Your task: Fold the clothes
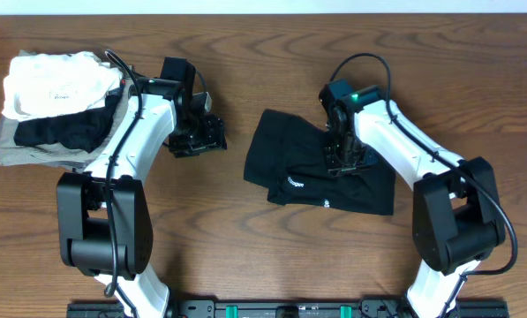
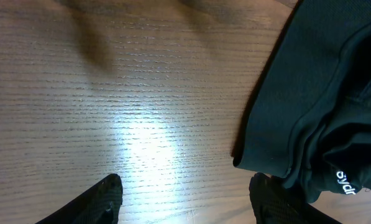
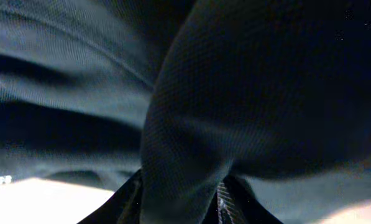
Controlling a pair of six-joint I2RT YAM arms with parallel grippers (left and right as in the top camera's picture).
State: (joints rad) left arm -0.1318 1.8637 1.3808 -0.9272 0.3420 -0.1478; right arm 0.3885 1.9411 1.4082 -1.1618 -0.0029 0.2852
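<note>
You are seeing the black T-shirt (image 1: 281,159) lying right of centre, folded into a rumpled bundle, tiny white print showing near its lower edge.

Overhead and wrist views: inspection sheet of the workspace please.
Surface: brown wood-grain tabletop, glare patch in the left wrist view.
Job's things: black soft-fabric T-shirt, partly folded, right of centre, small white print showing.
Clutter: far-left stack, white folded garment on black folded garment on grey folded garment.
Grippers: left pincer open over bare wood beside the shirt's edge, holding nothing; right pincer down on the shirt, fabric fold between its fingers, grip cannot be told.
Cables: left arm's black cable, right arm's black cable, both looped off the shirt.
Surroundings: black rail at near edge; otherwise nothing seen.
</note>
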